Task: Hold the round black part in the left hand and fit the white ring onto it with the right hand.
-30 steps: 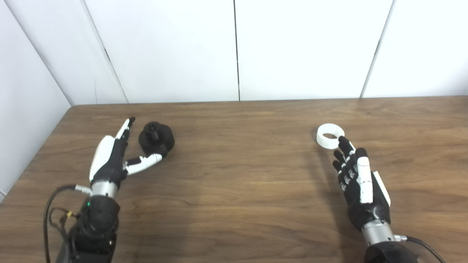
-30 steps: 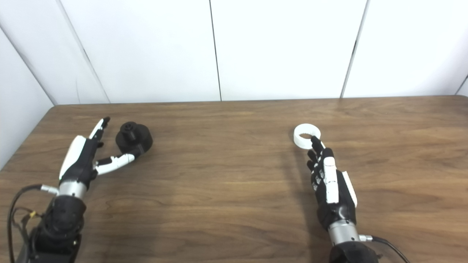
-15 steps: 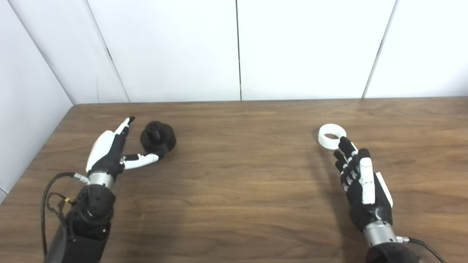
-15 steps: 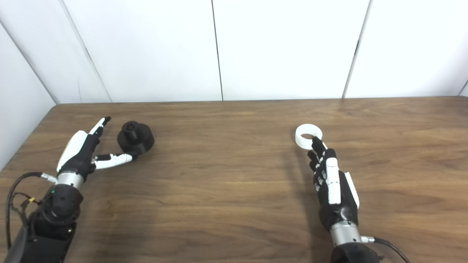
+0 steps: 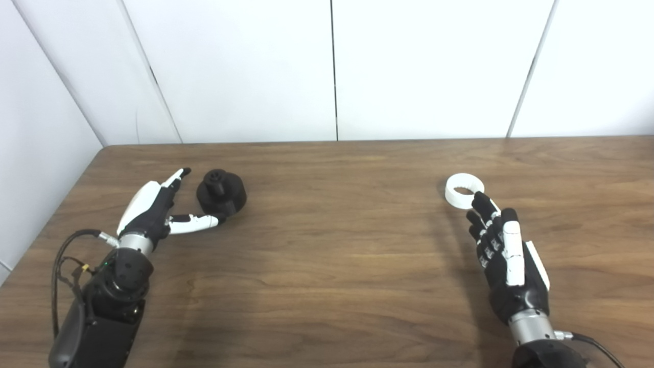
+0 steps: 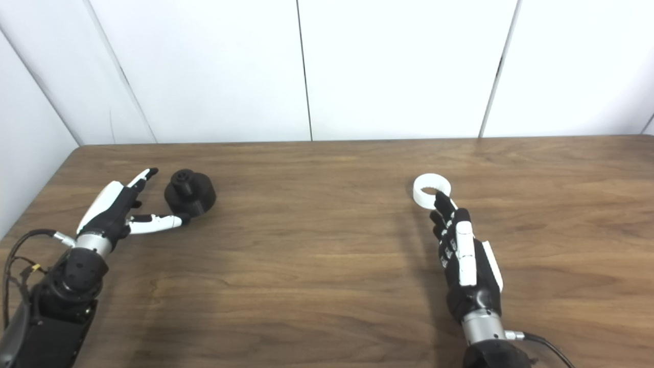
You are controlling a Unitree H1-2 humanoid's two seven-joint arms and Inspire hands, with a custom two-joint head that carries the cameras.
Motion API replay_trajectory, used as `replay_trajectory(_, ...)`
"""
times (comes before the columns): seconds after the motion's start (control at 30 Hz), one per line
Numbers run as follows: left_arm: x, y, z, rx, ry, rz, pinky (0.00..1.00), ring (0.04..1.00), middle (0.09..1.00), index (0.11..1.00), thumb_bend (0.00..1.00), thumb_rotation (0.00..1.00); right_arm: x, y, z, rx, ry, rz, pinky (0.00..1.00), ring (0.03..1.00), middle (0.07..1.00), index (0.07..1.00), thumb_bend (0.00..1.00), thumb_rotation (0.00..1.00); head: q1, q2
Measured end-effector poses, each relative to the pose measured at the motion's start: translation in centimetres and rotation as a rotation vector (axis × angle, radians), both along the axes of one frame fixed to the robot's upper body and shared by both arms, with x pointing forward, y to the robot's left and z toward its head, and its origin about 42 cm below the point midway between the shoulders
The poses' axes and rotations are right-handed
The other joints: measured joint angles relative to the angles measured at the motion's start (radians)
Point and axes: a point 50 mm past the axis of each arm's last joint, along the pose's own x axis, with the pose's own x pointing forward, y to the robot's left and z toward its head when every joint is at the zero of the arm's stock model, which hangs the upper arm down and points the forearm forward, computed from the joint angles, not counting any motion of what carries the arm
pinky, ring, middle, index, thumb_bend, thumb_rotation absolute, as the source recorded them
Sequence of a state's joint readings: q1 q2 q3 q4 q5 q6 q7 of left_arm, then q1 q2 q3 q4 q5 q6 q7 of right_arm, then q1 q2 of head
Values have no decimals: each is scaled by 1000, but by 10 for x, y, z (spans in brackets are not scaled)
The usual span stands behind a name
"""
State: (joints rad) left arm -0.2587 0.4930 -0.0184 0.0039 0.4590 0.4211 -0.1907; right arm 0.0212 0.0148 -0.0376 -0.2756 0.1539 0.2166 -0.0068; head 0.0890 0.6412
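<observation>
Reaching is the step I judge myself to be in: neither piece is picked up yet. My left hand point(image 5: 153, 207) lies near the table's point(image 5: 327, 266) left edge with its fingers spread wide and holding nothing, the long ones pointing up past the black part point(image 5: 222, 192), the thumb stretched toward its near side, tip at or almost at its base; I cannot tell if it touches. The part itself sits on the wood toward the far left corner, upright. My right hand point(image 5: 503, 255) rests over the right half of the table, fingers loosely straight, a little apart and empty, their tips just at the near rim of the white ring point(image 5: 462, 190), which lies flat on the table beyond them.

Next, I think, the left hand has to slide forward so the part sits between thumb and fingers, then close round its wall. The right hand must get a fingertip and thumb across the ring's thin wall, which looks awkward with it lying flat.

The part is a squat matte black cylinder with a narrower knob rising from its top, probably plastic. The ring is a short, smooth white band with an open centre, probably light enough to skid if nudged. The table is dark wood grain with a dull sheen.
</observation>
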Motion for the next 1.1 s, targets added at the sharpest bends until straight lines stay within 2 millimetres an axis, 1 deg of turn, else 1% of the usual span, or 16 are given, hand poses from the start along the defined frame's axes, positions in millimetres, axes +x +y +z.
replay_trajectory(0.23, 2, 7, -7, 2, 46, 6, 896, 1000, 987, 953, 967, 348, 0, 0, 0, -9, 1, -2, 994, 949, 951, 917, 543, 1000, -2, -2)
replay_trajectory(0.37, 8, 8, -6, 2, 49, 8, 906, 1000, 991, 954, 983, 361, -1, 0, 0, -8, 2, -2, 999, 951, 952, 918, 544, 1000, -2, -2)
replay_trajectory(0.47, 12, 8, -3, -2, 41, 6, 911, 1000, 994, 947, 973, 326, -1, 0, 0, -8, 1, -2, 1000, 949, 950, 914, 547, 1000, -2, -2)
replay_trajectory(0.53, 14, 8, -3, -11, 43, 6, 921, 1000, 991, 940, 976, 323, -1, 0, 0, -8, 1, -1, 1000, 951, 950, 915, 551, 1000, -3, -2)
replay_trajectory(0.7, 15, 10, -9, -15, 66, 7, 921, 1000, 981, 936, 983, 329, -1, 0, -1, -9, 3, -2, 1000, 952, 951, 916, 553, 1000, -6, -3)
replay_trajectory(0.9, 21, 11, -5, 4, 55, -7, 929, 1000, 981, 934, 961, 309, -2, 0, 0, -8, 1, -2, 1000, 952, 953, 917, 541, 1000, -5, -3)
replay_trajectory(1.1, 29, 7, 0, 21, 47, -29, 946, 1000, 981, 935, 968, 336, -3, 0, 0, -8, 0, -1, 1000, 954, 948, 918, 548, 1000, -6, -3)
